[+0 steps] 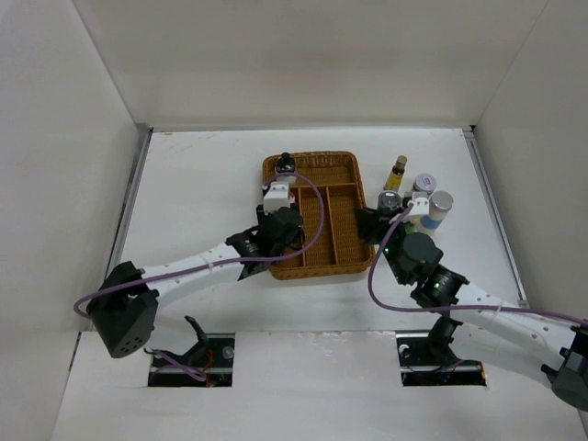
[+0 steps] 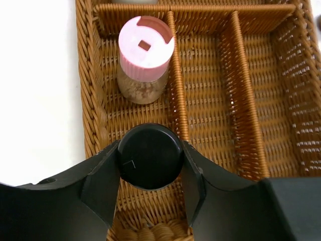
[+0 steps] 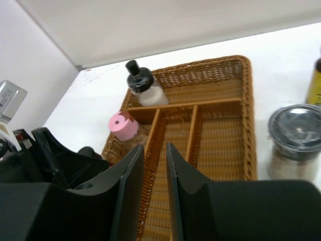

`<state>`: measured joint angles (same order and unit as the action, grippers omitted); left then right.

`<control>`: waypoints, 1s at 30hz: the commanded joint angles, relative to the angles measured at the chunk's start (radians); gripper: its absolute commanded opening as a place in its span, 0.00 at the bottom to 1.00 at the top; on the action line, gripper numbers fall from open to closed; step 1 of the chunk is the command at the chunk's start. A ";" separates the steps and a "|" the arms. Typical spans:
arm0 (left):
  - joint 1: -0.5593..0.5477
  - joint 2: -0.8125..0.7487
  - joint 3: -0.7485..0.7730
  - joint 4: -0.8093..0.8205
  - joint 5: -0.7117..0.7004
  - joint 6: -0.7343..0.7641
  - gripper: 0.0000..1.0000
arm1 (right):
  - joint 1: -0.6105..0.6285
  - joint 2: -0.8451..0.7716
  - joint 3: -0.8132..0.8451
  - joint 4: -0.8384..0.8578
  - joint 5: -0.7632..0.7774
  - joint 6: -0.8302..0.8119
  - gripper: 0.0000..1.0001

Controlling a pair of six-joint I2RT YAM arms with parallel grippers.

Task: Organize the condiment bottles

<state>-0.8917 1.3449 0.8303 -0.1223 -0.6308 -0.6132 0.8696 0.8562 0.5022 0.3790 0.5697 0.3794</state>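
In the left wrist view my left gripper [image 2: 150,150] is shut on a black-capped bottle [image 2: 150,163], which stands at the near end of the left compartment of the wicker tray [image 2: 90,100]. A pink-capped bottle [image 2: 145,55] stands further along the same compartment. A white bottle with a black nozzle [image 3: 140,83] is in the tray's far cross compartment. My right gripper [image 3: 155,150] hovers over the tray's right side [image 1: 372,220], its jaws a narrow gap apart with nothing between them. Several more bottles stand right of the tray, including a grey-lidded jar [image 3: 296,138].
On the table beside the tray's right rim [image 1: 360,197] stand a yellow bottle [image 1: 398,171], a silver-capped jar [image 1: 424,184] and a blue-labelled bottle [image 1: 441,208]. The tray's middle and right compartments hold nothing. White walls enclose the table.
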 commanded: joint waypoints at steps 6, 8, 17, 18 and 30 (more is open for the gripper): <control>0.007 0.065 -0.085 0.187 0.020 0.007 0.41 | -0.056 -0.083 0.068 -0.173 0.147 -0.004 0.63; 0.007 0.068 -0.108 0.210 0.020 0.007 0.48 | -0.074 -0.109 0.075 -0.218 0.168 -0.005 0.71; 0.009 -0.076 -0.165 0.282 0.034 0.065 0.96 | -0.140 -0.177 0.121 -0.425 0.352 -0.017 0.81; 0.006 -0.101 -0.157 0.285 0.046 0.084 0.97 | -0.160 -0.166 0.124 -0.439 0.364 -0.020 0.81; 0.130 -0.400 -0.260 0.507 0.077 0.141 0.99 | -0.344 0.033 0.164 -0.465 0.243 0.009 0.77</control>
<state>-0.8009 0.9615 0.6136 0.3038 -0.5766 -0.4919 0.5598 0.8612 0.6163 -0.0803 0.8574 0.3706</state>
